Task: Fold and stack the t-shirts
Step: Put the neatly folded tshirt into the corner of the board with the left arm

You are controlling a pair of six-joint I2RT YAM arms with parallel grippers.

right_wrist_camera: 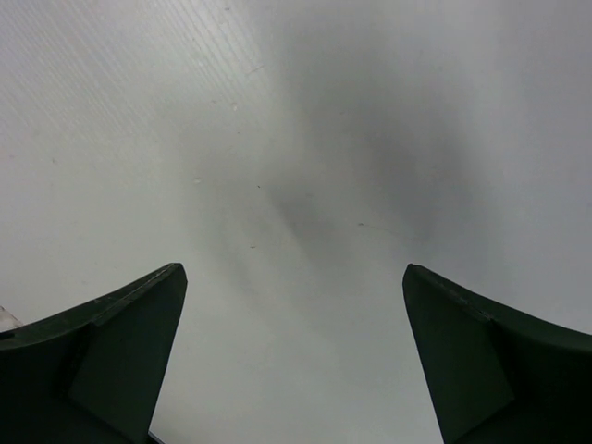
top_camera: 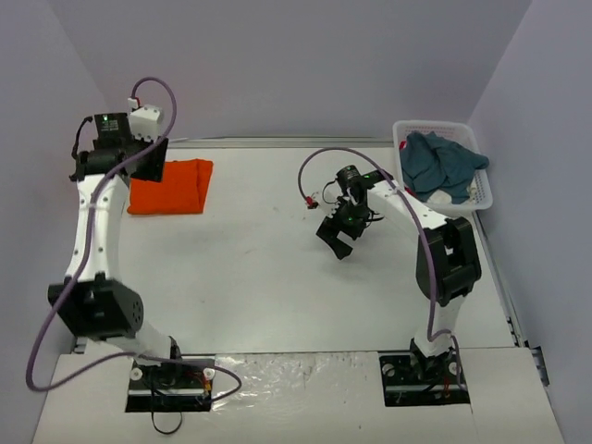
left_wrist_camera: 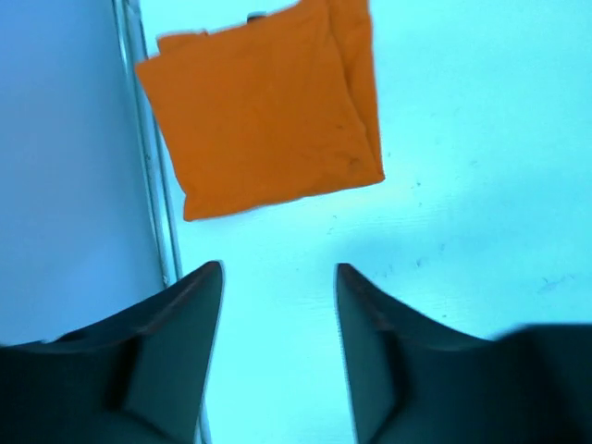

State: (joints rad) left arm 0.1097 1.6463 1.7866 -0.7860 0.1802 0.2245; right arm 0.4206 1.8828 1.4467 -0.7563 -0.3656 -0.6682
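A folded orange t-shirt lies flat at the table's far left; the left wrist view shows it as a neat rectangle. My left gripper hovers just short of its near edge, jaws apart, with only bare table between them. The teal-blue t-shirt sits crumpled in the white basket at the far right. My right gripper hangs wide open over the bare middle of the table, left of the basket, holding nothing.
The left wall and a metal table edge strip run close beside the left gripper. Something white shows under the teal shirt in the basket. Walls enclose the table at the back and on both sides.
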